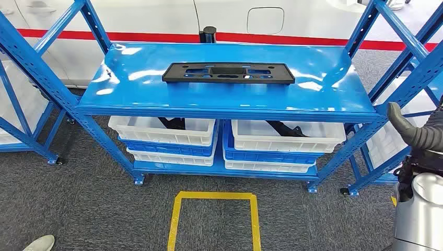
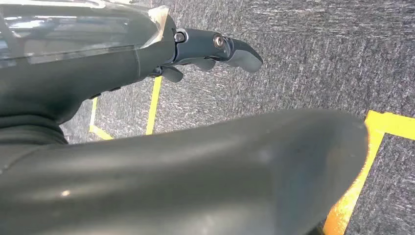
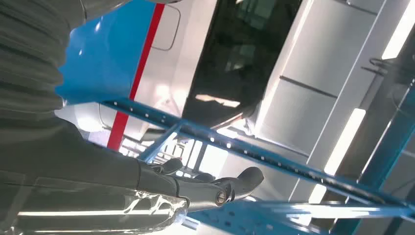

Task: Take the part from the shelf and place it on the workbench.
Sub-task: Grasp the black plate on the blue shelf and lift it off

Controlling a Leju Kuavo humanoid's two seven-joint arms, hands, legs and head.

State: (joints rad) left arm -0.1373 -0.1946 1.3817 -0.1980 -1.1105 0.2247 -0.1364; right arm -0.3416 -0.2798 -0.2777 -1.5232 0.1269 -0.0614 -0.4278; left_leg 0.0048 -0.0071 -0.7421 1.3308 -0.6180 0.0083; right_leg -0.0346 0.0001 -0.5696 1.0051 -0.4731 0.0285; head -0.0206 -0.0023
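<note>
A flat black rectangular part [image 1: 228,72] with cut-outs lies in the middle of the blue shelf's top board [image 1: 324,94]. My right hand [image 1: 412,130] is raised at the shelf's right end, above board height and well to the right of the part, touching nothing. In the right wrist view its fingers [image 3: 205,188] are stretched out with nothing in them, next to a blue shelf beam [image 3: 254,149]. My left hand [image 2: 210,51] hangs over the grey carpet, fingers extended and holding nothing.
White and blue crates [image 1: 167,133] [image 1: 284,138] with dark parts inside fill the lower shelf level. More blue racks stand at both sides. A yellow tape square [image 1: 214,196] marks the carpet in front. A person's shoe [image 1: 39,243] is at the lower left.
</note>
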